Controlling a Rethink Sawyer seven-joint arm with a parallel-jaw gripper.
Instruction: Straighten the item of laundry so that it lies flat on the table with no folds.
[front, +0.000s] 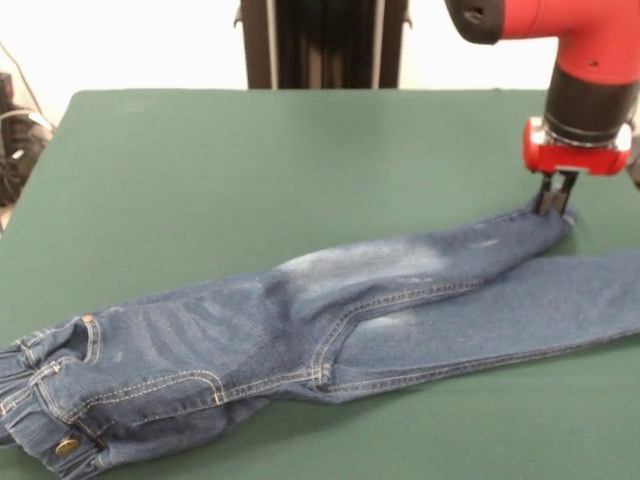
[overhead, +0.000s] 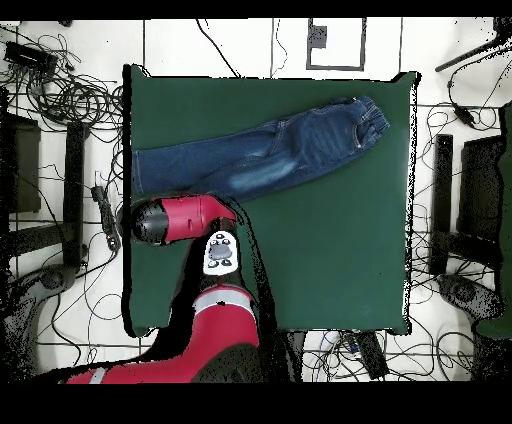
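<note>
We see the jeans stretched lengthwise along one long edge of the green surface, waistband near a corner. Our tool is pinched closed on the hem of the upper leg. Wide bare felt lies beyond.

Light is even and bright, seemingly from above. The gripper casts only a faint shadow on the table just beside it. Jeans show soft shade under their near edge. No glare; focus fairly sharp throughout.
</note>
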